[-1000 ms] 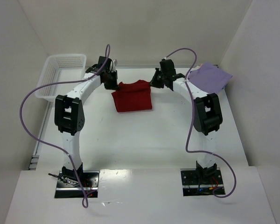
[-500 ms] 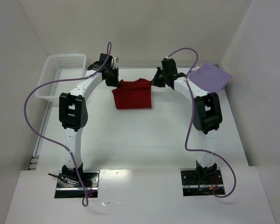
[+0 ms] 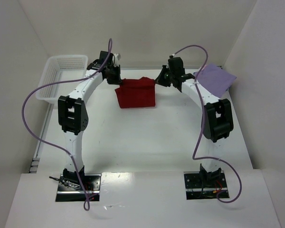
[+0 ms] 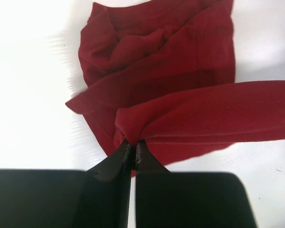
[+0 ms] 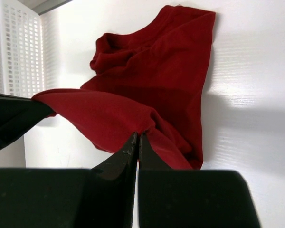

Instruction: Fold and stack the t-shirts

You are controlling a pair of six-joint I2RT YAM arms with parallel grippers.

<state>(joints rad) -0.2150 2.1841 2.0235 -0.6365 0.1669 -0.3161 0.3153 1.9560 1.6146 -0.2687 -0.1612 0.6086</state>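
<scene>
The dark red t-shirt lies at the far middle of the table, its near part lifted between both grippers. My left gripper is shut on the left side of the shirt's lifted part; in the left wrist view the jaws pinch a fold of the red cloth. My right gripper is shut on the right side of the lifted part; in the right wrist view it pinches the red cloth. A folded lavender t-shirt lies at the far right.
A white mesh basket stands at the far left and shows in the right wrist view. White walls close in the back and both sides of the table. Purple cables loop over both arms.
Both grippers have risen with the shirt's edge held, lifting the red shirt a little higher and stretching it taut between them.
</scene>
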